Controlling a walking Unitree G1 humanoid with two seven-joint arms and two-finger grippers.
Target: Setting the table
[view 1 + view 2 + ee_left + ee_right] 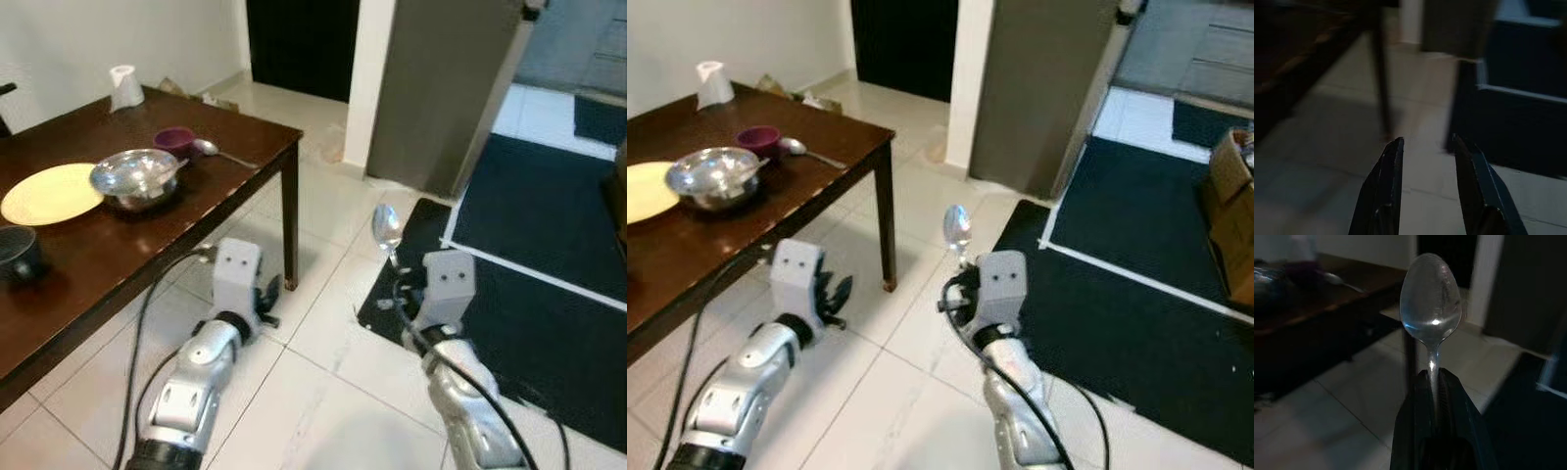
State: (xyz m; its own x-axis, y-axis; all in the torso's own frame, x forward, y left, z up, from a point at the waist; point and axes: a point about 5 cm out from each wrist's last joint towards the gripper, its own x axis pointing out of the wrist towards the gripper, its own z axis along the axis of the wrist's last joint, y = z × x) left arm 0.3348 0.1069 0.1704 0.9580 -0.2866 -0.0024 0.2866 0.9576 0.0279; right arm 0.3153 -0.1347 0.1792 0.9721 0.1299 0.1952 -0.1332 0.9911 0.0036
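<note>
**Spoon in right gripper, table off to the left**

Nearest the head camera: two silver forearms, held over the white tiled floor [323, 392].

Right gripper [1435, 382]: fingers pressed together on the handle of a spoon [1431, 301]. Handle is pinched between the pads; bowl of the spoon stands clear beyond the fingertips. Long axis runs in line with the fingers, bowl end up and forward. In the head views the spoon stands upright above the right wrist block, over the edge of the dark mat [549, 294].

Left gripper [1427, 156]: fingers parted with a clear gap, nothing between them. It sits near the table leg [290, 230], above the height of the table top.

Outward: dark wooden table [88, 264] lies forward and to the left of both arms. On it: yellow plate [51, 192], metal bowl [137, 176] touching or just beside the plate, small purple bowl [174, 142] behind it, a second spoon [211, 150] next to the purple bowl, a dark cup [20, 253] near the front edge, a white paper roll at the far side.

Relation that matters: the held spoon is well apart from the table, on its right and higher than the top. The left arm is nearer the table, but it is the right that carries the spoon. Judgement: the spoon must travel left and down, then turn from upright to flat, to lie by the plate.
</note>
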